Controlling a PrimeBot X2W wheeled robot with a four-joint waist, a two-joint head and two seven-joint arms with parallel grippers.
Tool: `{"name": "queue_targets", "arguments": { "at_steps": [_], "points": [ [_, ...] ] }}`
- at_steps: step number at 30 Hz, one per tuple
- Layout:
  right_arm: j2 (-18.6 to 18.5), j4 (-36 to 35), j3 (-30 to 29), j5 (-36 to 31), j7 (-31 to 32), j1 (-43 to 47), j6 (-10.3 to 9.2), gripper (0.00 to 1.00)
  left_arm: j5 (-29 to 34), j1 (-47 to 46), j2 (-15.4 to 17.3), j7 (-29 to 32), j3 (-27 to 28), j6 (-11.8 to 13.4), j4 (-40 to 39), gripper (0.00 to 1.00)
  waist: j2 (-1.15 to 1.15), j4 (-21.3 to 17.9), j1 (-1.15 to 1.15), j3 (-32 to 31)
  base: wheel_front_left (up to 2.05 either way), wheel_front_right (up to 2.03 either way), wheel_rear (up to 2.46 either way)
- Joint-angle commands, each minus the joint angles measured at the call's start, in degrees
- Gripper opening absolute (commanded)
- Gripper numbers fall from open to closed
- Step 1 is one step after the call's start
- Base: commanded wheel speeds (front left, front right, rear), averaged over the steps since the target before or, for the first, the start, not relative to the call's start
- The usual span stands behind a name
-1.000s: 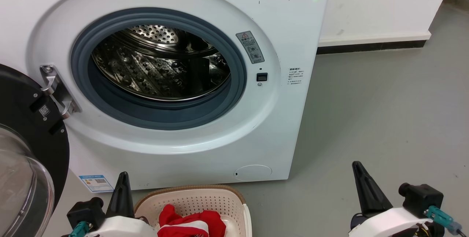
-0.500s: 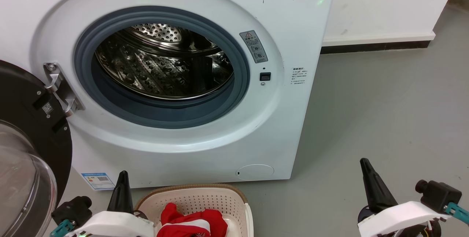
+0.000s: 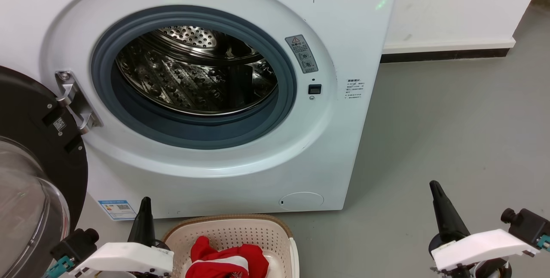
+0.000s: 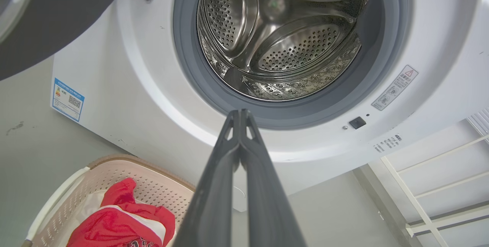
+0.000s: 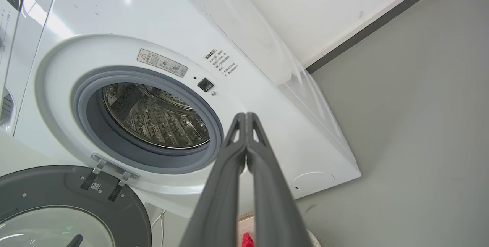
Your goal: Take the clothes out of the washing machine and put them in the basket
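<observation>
Left claw (image 4: 240, 114) is seen pressed together, tips touching, nothing pinched between them. The same can be said of the right claw (image 5: 245, 115): closed on thin air. Both are held low and back from the washer (image 3: 343, 33), fingers pointed toward it. The left one is parked just beside the left rim of the basket (image 3: 227, 220), the right one well off to the side over bare floor (image 3: 451, 119). That is probably so the opening and the basket are left unblocked for the head camera. The clothes (image 3: 227, 263) are found in the basket, a red bundle with a white band, slumped against the near side rather than spread out, which is how soft stuff lands when it's simply let go. The basket is set on the floor right against the washer's front bottom edge, under the round opening, presumably so anything pulled out only needs a short trip down. The door (image 3: 38, 132) is swung fully open to the left on its hinge, kept out of the arms' way. Inside the drum (image 4: 279, 29) only shiny perforated steel can be made out, no red anywhere, though the lowest bit behind the grey seal is partly hidden. So the job is judged done, or close to it, pending one last look inside.
</observation>
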Motion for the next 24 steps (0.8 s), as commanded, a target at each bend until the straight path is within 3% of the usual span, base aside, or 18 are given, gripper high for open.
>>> {"name": "queue_targets", "arguments": {
  "at_steps": [1,24],
  "points": [
    [-0.44,-0.42,-0.29,2.20,0.24,-1.98,0.00,0.00,-2.11,-1.76,0.12,0.48,0.21,-0.47,-0.50,0.00,0.00,0.07,0.00,0.02,0.00,0.00,0.00],
    [-0.66,1.16,-2.30,19.27,3.10,-3.50,0.00,0.00,-19.31,-3.37,0.13,4.77,1.21,-2.12,0.43,0.00,0.00,1.09,0.00,0.32,0.00,0.00,0.00]
  ]
}}
